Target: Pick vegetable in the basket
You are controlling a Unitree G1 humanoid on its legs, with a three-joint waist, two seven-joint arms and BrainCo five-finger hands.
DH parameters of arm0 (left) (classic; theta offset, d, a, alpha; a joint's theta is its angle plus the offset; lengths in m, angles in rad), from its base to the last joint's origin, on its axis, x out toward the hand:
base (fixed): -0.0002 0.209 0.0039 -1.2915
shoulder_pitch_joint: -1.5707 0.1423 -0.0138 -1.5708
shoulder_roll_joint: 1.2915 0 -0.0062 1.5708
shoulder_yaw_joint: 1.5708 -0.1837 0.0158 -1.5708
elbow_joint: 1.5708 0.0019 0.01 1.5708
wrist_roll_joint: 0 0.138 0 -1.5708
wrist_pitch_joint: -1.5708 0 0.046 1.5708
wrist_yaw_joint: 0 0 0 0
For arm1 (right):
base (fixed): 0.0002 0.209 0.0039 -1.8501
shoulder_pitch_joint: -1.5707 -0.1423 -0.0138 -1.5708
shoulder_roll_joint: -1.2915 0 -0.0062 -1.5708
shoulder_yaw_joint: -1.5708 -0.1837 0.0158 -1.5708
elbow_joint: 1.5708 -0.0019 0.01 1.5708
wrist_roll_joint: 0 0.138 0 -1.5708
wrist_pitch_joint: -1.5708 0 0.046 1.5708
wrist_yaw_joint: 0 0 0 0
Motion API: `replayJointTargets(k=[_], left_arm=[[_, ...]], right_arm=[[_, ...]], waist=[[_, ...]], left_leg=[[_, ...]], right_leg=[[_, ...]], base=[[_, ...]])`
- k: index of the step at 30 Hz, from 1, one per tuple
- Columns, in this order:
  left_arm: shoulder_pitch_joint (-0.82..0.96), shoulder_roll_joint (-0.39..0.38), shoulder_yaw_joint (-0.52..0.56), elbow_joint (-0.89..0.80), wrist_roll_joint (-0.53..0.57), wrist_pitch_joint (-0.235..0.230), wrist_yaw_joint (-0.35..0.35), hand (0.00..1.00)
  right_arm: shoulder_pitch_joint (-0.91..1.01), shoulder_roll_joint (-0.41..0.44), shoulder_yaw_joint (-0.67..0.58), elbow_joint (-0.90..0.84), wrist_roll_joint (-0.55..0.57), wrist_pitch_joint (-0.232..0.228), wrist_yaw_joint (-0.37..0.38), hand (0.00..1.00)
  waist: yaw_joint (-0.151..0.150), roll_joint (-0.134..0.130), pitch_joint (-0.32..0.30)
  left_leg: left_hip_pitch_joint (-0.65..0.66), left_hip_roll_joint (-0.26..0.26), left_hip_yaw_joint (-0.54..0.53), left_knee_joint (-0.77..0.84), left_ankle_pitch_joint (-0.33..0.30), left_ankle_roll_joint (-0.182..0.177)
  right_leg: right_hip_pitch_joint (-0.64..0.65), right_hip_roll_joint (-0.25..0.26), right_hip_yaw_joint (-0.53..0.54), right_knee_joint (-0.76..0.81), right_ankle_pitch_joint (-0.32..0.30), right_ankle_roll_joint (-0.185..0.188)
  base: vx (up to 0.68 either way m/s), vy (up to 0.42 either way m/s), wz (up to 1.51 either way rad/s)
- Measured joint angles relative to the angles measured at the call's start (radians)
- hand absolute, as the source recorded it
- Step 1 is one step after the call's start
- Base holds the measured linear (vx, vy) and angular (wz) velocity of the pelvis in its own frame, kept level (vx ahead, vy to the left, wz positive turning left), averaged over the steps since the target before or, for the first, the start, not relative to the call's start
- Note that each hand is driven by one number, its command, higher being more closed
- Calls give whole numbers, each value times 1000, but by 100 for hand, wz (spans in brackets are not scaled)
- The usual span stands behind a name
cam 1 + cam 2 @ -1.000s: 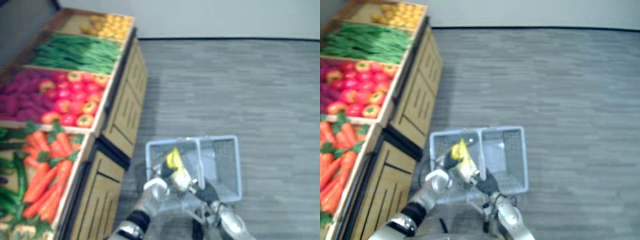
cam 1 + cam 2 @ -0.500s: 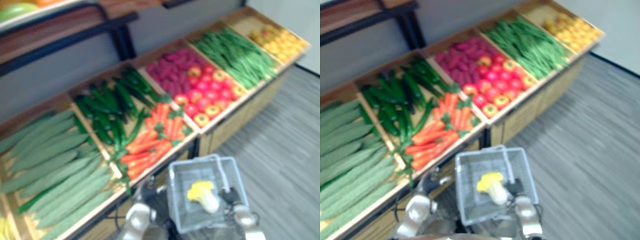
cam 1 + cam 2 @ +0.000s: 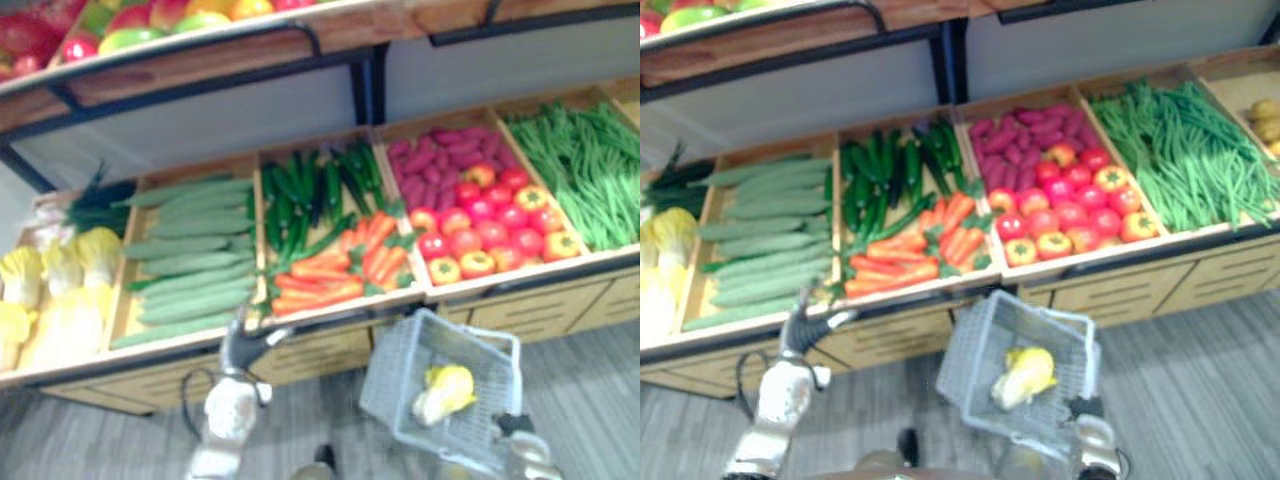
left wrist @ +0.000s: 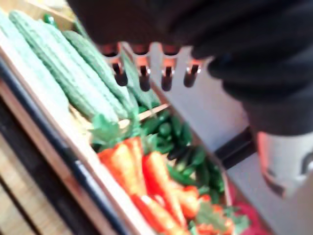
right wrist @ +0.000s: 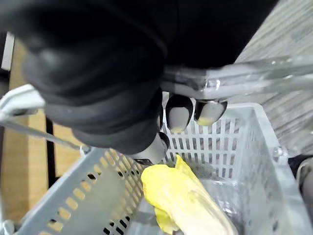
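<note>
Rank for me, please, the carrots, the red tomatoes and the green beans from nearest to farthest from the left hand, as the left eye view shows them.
1. carrots: crate just right of the left hand.
2. red tomatoes: next crate to the right.
3. green beans: far right crate.

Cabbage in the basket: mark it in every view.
Left eye view: cabbage lower right, inside the basket.
Right eye view: cabbage low centre, inside the basket.
Right wrist view: cabbage lying on the basket's floor.
Left wrist view: faces the carrots instead.
Shared landmark: the grey basket.
</note>
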Motion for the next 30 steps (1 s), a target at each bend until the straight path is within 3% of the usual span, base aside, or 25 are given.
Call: replayJointTargets(k=[2, 4, 5, 6, 7, 8, 9, 10, 12, 15, 19, 23, 30], left_arm=[[-19, -2, 10, -42, -54, 2, 1, 0], [-19, -2, 10, -99, -101, 0, -7, 0], [-22, -1, 13, -133, -117, -2, -9, 0], [-33, -1, 12, -152, -125, -3, -11, 0], [-56, -3, -3, -190, -154, -7, -16, 0], [-60, -3, -14, -226, -155, -22, -28, 0], [-81, -1, -15, -242, -155, -36, -35, 0], [-102, 1, -16, -247, -155, -39, -34, 0], [-198, 30, -34, -214, -150, -41, -33, 0], [-299, 88, -85, -108, -131, -34, -31, 0], [-483, 201, -151, 91, 12, -8, 9, 0], [-658, 287, -234, 254, 142, 37, 41, 0], [-890, 292, -338, 468, 220, 80, 47, 0]], right_arm=[[7, -22, -36, 6, 0, 5, -4, 100], [16, -39, -54, 27, -4, 15, -9, 100], [22, -46, -64, 55, -4, 19, -9, 100], [24, -45, -75, 64, -4, 23, -11, 100], [40, -51, -107, 77, -5, 28, -17, 100], [71, -65, -135, 76, -5, 37, -24, 100], [95, -65, -143, 79, -6, 46, -28, 100], [109, -64, -143, 81, -8, 49, -27, 100], [157, -26, -141, 83, -31, 60, -20, 100], [178, 2, -138, 91, -54, 68, -20, 100], [160, -3, -132, 89, -60, 62, -33, 100], [113, -13, -108, 72, -60, 37, -53, 100], [63, -7, -101, 30, -40, 28, -93, 100]], waist=[[-1, -5, 0], [-3, 0, -4], [-5, -10, -17], [-8, -32, -10], [-21, -28, -10], [-41, 6, -26], [-58, 13, -31], [-58, 13, -31], [-60, 7, -30], [-73, -10, -20], [-93, -20, 1], [-139, -9, 67], [-140, -14, 157]], left_leg=[[-28, 0, 32, 25, -9, 64], [-26, -6, 41, -5, -29, 105], [-12, -18, 91, -37, -93, 133], [-24, -29, 111, 6, -103, 137], [-40, -45, 142, 128, -94, 122], [0, -49, 184, 94, -71, 114], [37, -60, 189, 13, -46, 80], [56, -67, 188, -28, -27, 67], [67, -76, 184, -99, 17, 67], [66, -75, 192, -99, 20, 69], [23, -68, 247, -106, 33, 75], [-55, -68, 284, -107, 53, 95], [-140, -66, 327, -107, 73, 93]], right_leg=[[-23, 3, -10, 27, 0, -14], [-18, 0, -15, 17, 11, -23], [-14, -22, -28, -31, 34, -27], [-13, -42, -38, -43, 45, -24], [10, -66, -58, -60, 50, -16], [42, -47, -85, -76, 53, -12], [53, -48, -95, -78, 53, -11], [54, -48, -97, -80, 54, -11], [54, -44, -107, -103, 66, -6], [54, -41, -97, -120, 83, -6], [-9, -24, -31, -163, 142, -6], [-96, -18, 17, -203, 206, 0], [-211, -21, 51, -181, 240, 3]], base=[[-52, -64, 7], [-37, -13, 7], [-19, 46, 22], [15, 43, 44], [92, 24, 65], [112, 20, 75], [107, 45, 57], [42, 64, 28], [1, 50, 13], [-24, 35, -7], [-92, 66, -40], [-134, 73, -31], [-62, 15, -11]])
